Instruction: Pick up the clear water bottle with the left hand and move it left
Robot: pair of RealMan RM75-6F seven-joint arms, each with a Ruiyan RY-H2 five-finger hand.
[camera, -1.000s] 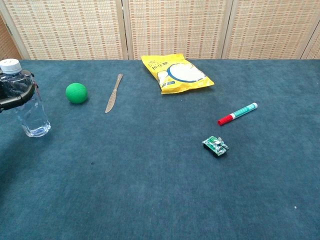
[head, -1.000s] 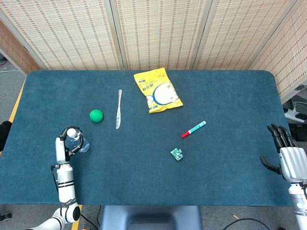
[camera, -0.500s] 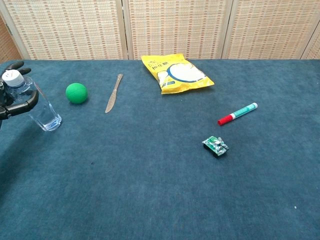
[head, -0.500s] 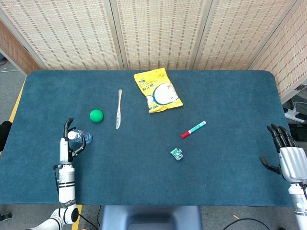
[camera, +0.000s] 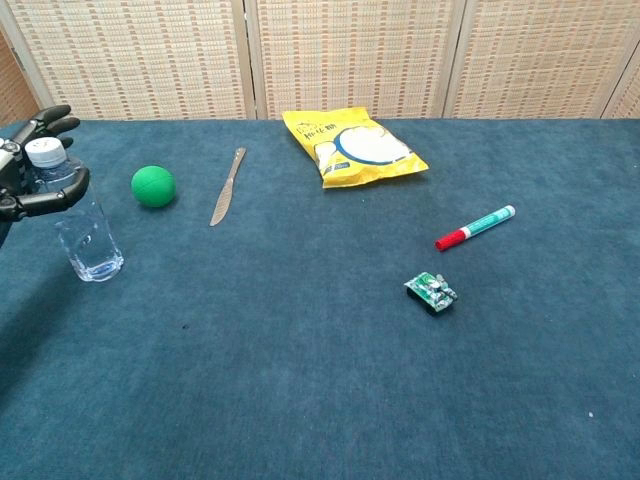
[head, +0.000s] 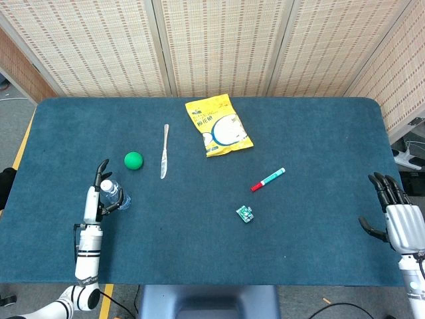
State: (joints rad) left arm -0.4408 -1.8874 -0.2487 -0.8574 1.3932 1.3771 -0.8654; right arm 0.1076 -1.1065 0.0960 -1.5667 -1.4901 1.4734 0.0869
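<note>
One clear water bottle (camera: 85, 225) is all I am after, and it stands upright on the blue table (camera: 320, 380) near the left edge, white cap up, looking empty or nearly so. My left hand (camera: 30, 180) is at its neck and upper part; the fingers (camera: 52, 120) are spread apart, the thumb reaches across the front just under the cap, and I cannot tell whether anything touches the plastic. I judge it as not gripped. My right hand (head: 398, 216) hangs off the far right edge of the table, fingers apart, holding nothing.

I expect the bottle to be light, thin-walled and slick, so it should tip easily if nudged high up and may buckle if I squeeze hard. I would take it around the body, below the shoulder, not at the cap, with a moderate wrap.

Nearest neighbour is the green ball (camera: 153, 186), just to the right and a little behind the bottle; it would roll if clipped. Beyond that lies a table knife (camera: 227, 187), then the yellow snack bag (camera: 352, 146), a red-and-green marker (camera: 474, 227) and a small green circuit board (camera: 431, 291), all well apart to the right. Nothing that I can see stands to the bottle's left, though the chest view cuts off there.
</note>
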